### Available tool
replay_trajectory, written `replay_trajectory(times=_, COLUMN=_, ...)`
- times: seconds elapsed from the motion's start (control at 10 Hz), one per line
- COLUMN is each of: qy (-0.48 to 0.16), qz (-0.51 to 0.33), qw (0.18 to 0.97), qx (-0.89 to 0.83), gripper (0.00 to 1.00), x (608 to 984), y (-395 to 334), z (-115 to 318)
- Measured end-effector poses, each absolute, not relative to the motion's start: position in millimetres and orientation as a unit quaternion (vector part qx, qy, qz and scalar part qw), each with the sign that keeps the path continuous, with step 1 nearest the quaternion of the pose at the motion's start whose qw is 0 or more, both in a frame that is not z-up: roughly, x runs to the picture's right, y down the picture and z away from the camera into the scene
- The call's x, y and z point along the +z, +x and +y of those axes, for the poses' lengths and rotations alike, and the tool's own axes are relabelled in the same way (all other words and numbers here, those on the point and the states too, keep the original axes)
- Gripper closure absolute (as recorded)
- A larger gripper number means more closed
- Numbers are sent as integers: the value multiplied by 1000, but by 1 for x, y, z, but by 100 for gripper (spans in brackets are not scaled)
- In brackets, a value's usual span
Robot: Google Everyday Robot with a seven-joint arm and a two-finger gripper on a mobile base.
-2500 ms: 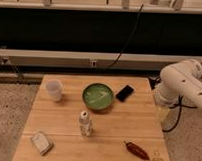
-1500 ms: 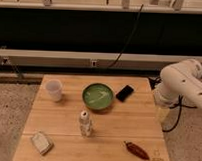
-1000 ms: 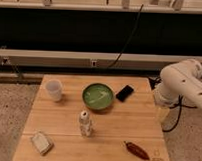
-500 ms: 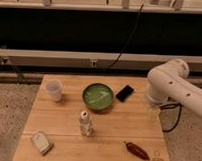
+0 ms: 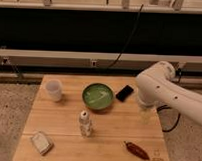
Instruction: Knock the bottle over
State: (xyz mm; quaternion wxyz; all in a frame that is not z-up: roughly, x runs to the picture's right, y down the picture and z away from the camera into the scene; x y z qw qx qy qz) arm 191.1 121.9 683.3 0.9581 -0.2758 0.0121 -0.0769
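Observation:
The bottle (image 5: pixel 85 123) is small and clear with a white cap and a pale label. It stands upright on the wooden table (image 5: pixel 68 129), in front of the green bowl (image 5: pixel 98 96). My white arm (image 5: pixel 161 89) reaches in from the right over the table's right side. The gripper (image 5: pixel 145 113) hangs below it, near the right edge, well to the right of the bottle and apart from it.
A white cup (image 5: pixel 54 90) stands at the back left. A black phone (image 5: pixel 125 93) lies right of the bowl, close to the arm. A red-brown chili-like item (image 5: pixel 136 150) lies front right, a white packet (image 5: pixel 42 142) front left. A cable (image 5: pixel 170 125) hangs off the right edge.
The arm stayed still at first, then swung left from beside the table to over its right side. The bottle and other objects have not moved.

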Motion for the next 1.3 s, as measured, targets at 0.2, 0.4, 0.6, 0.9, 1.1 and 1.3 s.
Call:
replay_trajectory(times=0.2, qy=-277, qz=14, qw=956, qx=-92, gripper=20, x=683, y=184, z=128)
replay_trajectory(times=0.4, qy=-275, qz=10, qw=955, qx=-109, gripper=20, x=683, y=166, z=135)
replay_trajectory(times=0.6, qy=-273, qz=7, qw=954, qx=-122, gripper=20, x=684, y=155, z=140)
replay_trajectory(times=0.9, qy=-275, qz=2, qw=952, qx=-135, gripper=20, x=683, y=143, z=150)
replay_trajectory(times=1.1, qy=-277, qz=-4, qw=950, qx=-145, gripper=20, x=682, y=128, z=156)
replay_trajectory(times=1.3, qy=-278, qz=-7, qw=949, qx=-149, gripper=20, x=682, y=123, z=160)
